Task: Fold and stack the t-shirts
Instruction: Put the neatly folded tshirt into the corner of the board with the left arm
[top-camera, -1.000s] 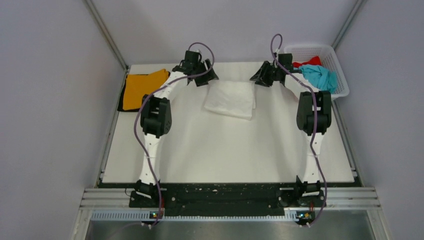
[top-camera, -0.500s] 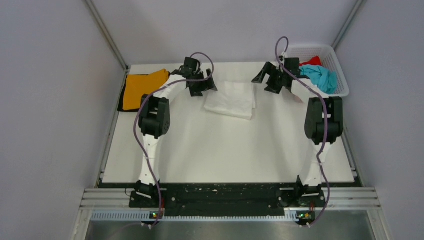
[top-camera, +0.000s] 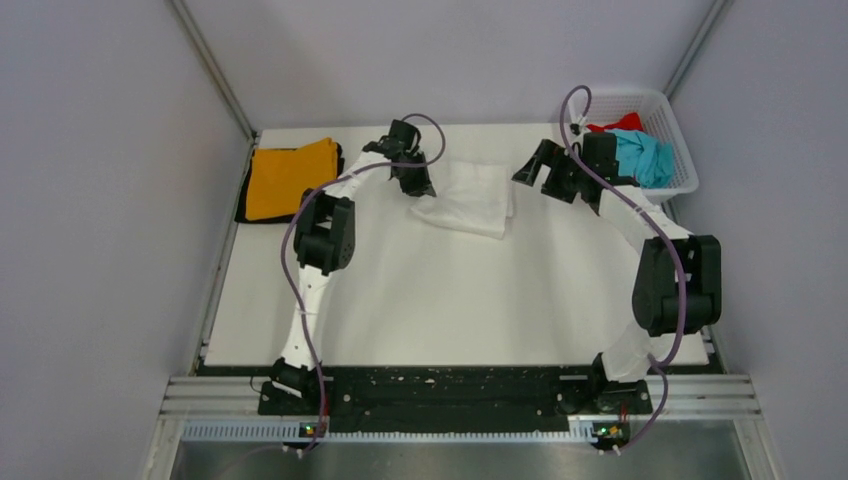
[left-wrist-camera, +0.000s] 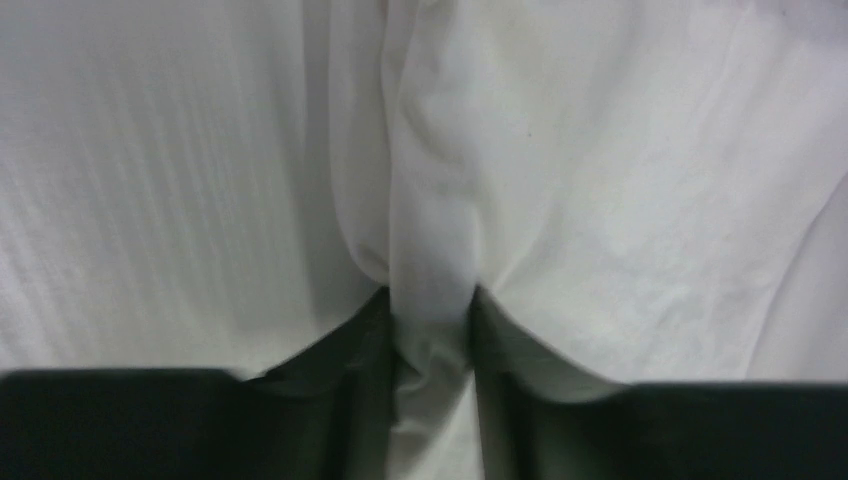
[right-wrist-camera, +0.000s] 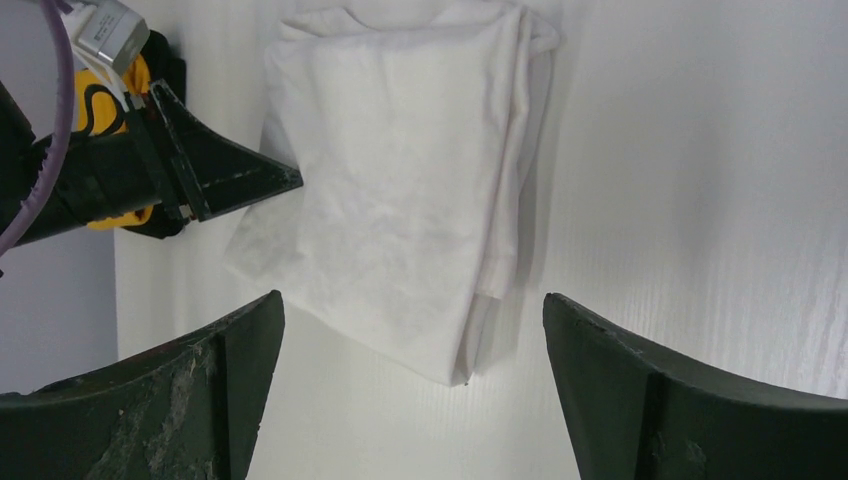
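A white t-shirt lies folded at the back middle of the table. My left gripper is at its left edge, shut on a pinched ridge of the white cloth; the left gripper has both jaws pressed against that ridge. To the shirt's right my right gripper hovers open, with the white t-shirt ahead of its wide-spread jaws and nothing between them. An orange t-shirt lies folded on a black one at the back left. Teal and red t-shirts sit bunched in the basket.
The white mesh basket stands at the back right corner, just behind the right arm. Grey walls close in the table on three sides. The left gripper's finger shows at the shirt's far edge in the right wrist view.
The left gripper moved onto the white shirt's left edge and shut on the cloth. The right gripper opened wide and its arm swung out to the right.
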